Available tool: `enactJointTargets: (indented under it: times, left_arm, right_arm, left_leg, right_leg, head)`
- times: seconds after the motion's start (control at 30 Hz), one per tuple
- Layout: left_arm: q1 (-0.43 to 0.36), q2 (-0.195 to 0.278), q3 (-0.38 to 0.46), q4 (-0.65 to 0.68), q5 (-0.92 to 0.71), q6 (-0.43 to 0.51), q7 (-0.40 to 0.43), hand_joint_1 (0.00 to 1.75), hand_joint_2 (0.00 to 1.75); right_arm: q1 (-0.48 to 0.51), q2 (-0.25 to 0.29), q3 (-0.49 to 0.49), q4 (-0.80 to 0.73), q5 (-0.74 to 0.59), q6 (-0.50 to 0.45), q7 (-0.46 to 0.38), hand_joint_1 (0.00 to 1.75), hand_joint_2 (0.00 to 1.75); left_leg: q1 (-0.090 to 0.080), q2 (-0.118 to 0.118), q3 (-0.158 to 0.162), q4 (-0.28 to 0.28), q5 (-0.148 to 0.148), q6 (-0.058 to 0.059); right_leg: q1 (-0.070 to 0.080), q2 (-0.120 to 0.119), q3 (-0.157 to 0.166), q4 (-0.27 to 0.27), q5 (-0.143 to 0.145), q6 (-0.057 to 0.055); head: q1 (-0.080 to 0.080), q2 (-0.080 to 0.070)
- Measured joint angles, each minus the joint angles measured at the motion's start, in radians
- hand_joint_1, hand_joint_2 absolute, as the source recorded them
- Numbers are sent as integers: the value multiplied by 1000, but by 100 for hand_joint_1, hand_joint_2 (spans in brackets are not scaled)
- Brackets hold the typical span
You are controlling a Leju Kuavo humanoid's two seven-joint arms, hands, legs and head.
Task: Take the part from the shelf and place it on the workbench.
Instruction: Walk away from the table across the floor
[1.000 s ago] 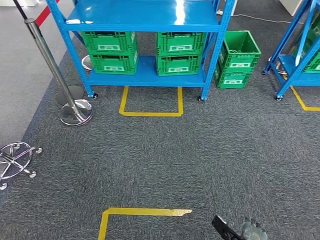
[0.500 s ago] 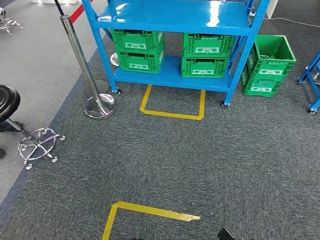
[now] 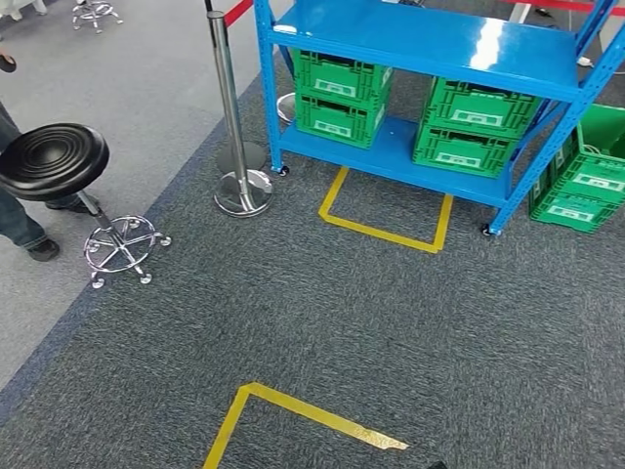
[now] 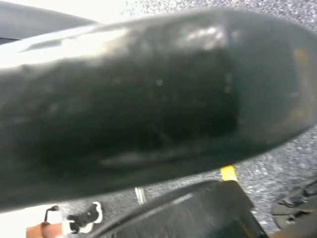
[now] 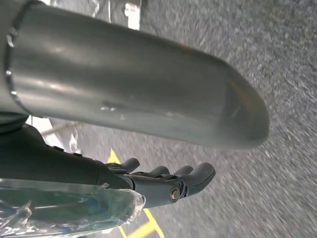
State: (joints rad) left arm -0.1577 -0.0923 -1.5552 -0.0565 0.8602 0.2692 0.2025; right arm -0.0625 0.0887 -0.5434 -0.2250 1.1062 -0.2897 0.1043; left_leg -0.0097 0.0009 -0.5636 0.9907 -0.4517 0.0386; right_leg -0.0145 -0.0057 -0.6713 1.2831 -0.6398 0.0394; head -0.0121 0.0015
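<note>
Fingers [image 5: 194,177] of the right hand [image 5: 149,186] lie stretched out side by side, seen in the right wrist view. Clear plastic wrap covers the back of the hand, dark with a greenish cast under the crinkled film. The hand is open and holds nothing: the thumb is in plain view, with an empty gap between it and the fingers. The film runs with the fingers, and its rounded end points the same way as the fingertips, stopping short of them. The left wrist view is blurred and dark, so I cannot tell the state of the left hand.

Beyond the hand lies grey carpet [image 3: 332,313] with yellow floor tape [image 3: 310,410] marking a corner near the robot. Farther off stands the blue shelf [image 3: 428,39] with green crates [image 3: 339,88] on its lower level, a second yellow outline in front of it. A chrome post [image 3: 232,117] and a black stool [image 3: 52,161] stand to the left, with a person's leg at the edge.

Judging by this, nothing shows the pickup done: no part is in the right hand. No workbench is visible, so carrying and placing remain.
</note>
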Motion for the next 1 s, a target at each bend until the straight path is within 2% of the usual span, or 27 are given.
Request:
enactJointTargets:
  times: [0.03, 0.07, 0.13, 0.17, 0.2, 0.23, 0.33, 0.37, 0.57, 0.63, 0.77, 0.9, 1.0]
  left_arm:
    - [1, -2, 0, 0, 0, 0, -5, 0, 0]
    - [2, -2, 0, 0, 0, 0, -7, 0, 0]
    - [2, -4, 0, 0, 0, 0, -9, 0, 0]
    - [2, -4, 0, 0, 0, 0, -9, 0, 0]
    - [1, -4, 0, 0, 0, 0, -10, 0, 0]
    - [1, -3, 0, 0, 0, 0, -10, 0, 0]
    - [2, -1, 0, 0, 0, 0, -10, 0, 0]
    - [2, -1, 0, 0, 0, 0, -11, 0, 0]
    - [1, -1, 0, 0, 3, 0, -18, 0, 0]
    - [1, -2, 0, 0, 5, 0, -18, 0, 0]
    - [1, -4, 0, 0, 12, 0, -18, 0, 0]
    - [1, -7, 0, 0, 20, 0, -18, 0, 0]
    - [1, -7, 0, 0, 25, 0, -18, 0, 0]
  right_arm:
    - [1, 1, -15, 1, -8, 2, -2, 0, 0]
    - [1, 2, -27, 1, -12, 3, -4, 0, 0]
    - [0, 3, -43, 1, -14, 4, -6, 0, 0]
    - [-1, 5, -49, 2, -15, 4, -8, 0, 0]
    - [-2, 7, -54, 2, -15, 4, -9, 0, 0]
    - [-3, 11, -59, 3, -16, 4, -9, 0, 0]
    - [0, 19, -69, 4, -16, 6, -10, 0, 0]
    - [0, 20, -71, 4, -14, 9, -12, 0, 0]
    - [-2, 30, -76, 4, -4, 39, -44, 0, 0]
    - [-2, 34, -78, 4, -3, 43, -48, 0, 0]
    - [-3, 36, -87, 4, -17, 53, -62, 0, 0]
    - [-4, 40, -118, 4, -54, 60, -90, 0, 0]
    - [-5, 43, -141, 4, -71, 62, -102, 0, 0]
  left_leg:
    - [0, -8, 1, 0, -1, 0]
    - [0, -13, 3, 0, -2, -1]
    - [0, -21, 9, 2, -7, -8]
    - [-2, -24, 10, 5, -11, -13]
    - [-4, -26, 9, 8, -13, -18]
    - [-6, -27, 8, 10, -15, -17]
    - [-8, -27, 7, 12, -14, 2]
    - [-7, -28, 8, 11, -13, 6]
    - [-3, -27, 12, 6, -13, 8]
    - [-1, -27, 12, 5, -13, 1]
    - [4, -27, 13, 2, -14, -35]
    - [3, -27, 13, 2, -14, -38]
    - [-1, -28, 12, 5, -16, -35]
  right_leg:
    - [0, 3, -13, 15, 9, 0]
    - [-1, 4, -5, -16, 40, 0]
    - [-4, 7, 52, -149, 117, 1]
    - [-5, 10, 81, -210, 140, -1]
    - [-7, 14, 100, -248, 151, -2]
    - [-7, 17, 107, -264, 151, -4]
    - [-6, 17, 110, -269, 152, -6]
    - [-6, 18, 110, -269, 152, -7]
    - [2, 17, 114, -269, 146, -19]
    - [4, 17, 114, -268, 146, -21]
    - [7, 17, 114, -267, 145, -24]
    - [5, 17, 115, -267, 145, -24]
    - [1, 16, 116, -269, 146, -21]
  head:
    - [1, 0]
    - [1, 0]
    - [2, 0]
    - [3, 0]
    - [4, 0]
    - [5, 0]
    - [4, 0]
    - [3, 0]
    - [4, 0]
    - [4, 0]
    - [4, 0]
    - [4, 0]
    - [4, 0]
